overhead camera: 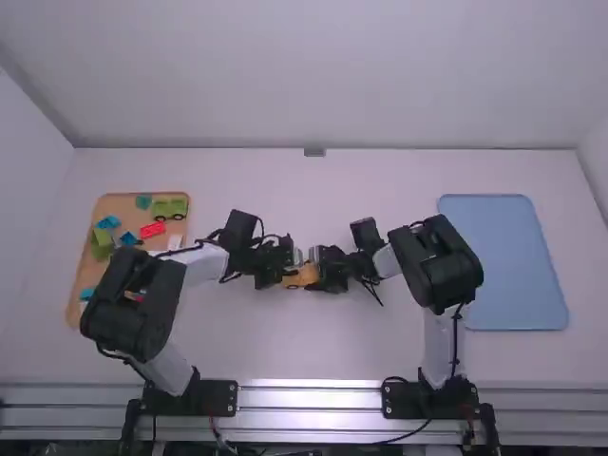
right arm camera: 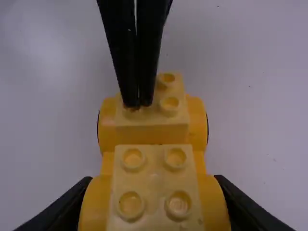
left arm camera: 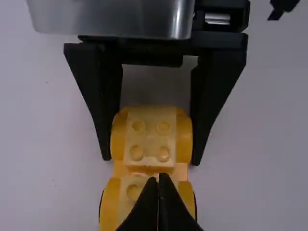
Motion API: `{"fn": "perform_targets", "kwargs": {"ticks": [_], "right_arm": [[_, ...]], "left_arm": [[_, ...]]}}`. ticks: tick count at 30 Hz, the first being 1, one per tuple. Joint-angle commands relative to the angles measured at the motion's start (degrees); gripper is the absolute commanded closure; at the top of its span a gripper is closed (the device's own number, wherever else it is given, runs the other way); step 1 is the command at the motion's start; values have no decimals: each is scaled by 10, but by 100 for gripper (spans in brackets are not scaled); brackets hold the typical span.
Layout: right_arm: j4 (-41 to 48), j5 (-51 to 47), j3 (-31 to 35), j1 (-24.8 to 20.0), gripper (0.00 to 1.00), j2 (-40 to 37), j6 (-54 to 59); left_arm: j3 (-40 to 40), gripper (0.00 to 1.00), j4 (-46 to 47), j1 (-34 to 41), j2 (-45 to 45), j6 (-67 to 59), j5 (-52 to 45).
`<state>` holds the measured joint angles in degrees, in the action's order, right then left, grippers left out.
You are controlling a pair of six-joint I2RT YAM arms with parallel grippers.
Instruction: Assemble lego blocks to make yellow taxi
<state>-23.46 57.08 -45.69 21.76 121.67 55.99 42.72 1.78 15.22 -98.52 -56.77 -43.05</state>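
The yellow car (overhead camera: 304, 276) sits near the middle of the counter (overhead camera: 313, 347), between the two grippers. Its low yellow-orange base has rounded yellow sides, and two pale yellow blocks stand up from it, one at the left arm's end (right arm camera: 153, 131) and one at the right arm's end (right arm camera: 153, 175). The block at the right arm's end has four round studs on top. A dark wheel edge shows beyond the rounded sides at the left arm's end.

The right gripper (overhead camera: 321, 273) holds the car, its two fingers standing apart, one against each rounded side at its own end. The left gripper (overhead camera: 287, 275) has its fingers pressed together with nothing between them; in its own wrist view the joined tips (left arm camera: 159, 180) lie over the block at the left arm's end, and in the right wrist view they cover some of its studs.

Farther out, toward the left arm's side, a tan tray (overhead camera: 116, 203) holds a green toy car (overhead camera: 170, 208), a red block (overhead camera: 152, 230), a teal block (overhead camera: 143, 201), a green piece (overhead camera: 102, 244) and several blue pieces (overhead camera: 108, 222). The left arm (overhead camera: 133, 309) passes over part of that tray. On the far right lies a blue tray (overhead camera: 503, 261).
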Motion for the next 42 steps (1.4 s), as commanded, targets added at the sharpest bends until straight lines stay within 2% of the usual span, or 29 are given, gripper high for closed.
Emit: {"fn": "perform_targets", "kwargs": {"ticks": [1, 15, 22, 27, 35, 42], "right_arm": [[2, -6, -4, 0, 47, 9, -2], [2, -5, -4, 0, 47, 9, -2], [3, -5, -4, 0, 47, 9, -4], [1, -5, -4, 0, 47, 9, -4], [-1, -4, -4, 1, 46, 9, -4], [-1, -3, -4, 0, 46, 9, -4]], "left_arm": [[-7, 98, 3, 7, 3, 0, -11], [2, 98, -24, 12, 4, 0, -43], [30, 98, 57, -9, 53, 0, -5], [25, 98, 81, 2, 56, 0, 39], [-3, 98, 41, 2, 33, 43, 81], [-7, 98, 12, 7, 5, 49, 75]]}}
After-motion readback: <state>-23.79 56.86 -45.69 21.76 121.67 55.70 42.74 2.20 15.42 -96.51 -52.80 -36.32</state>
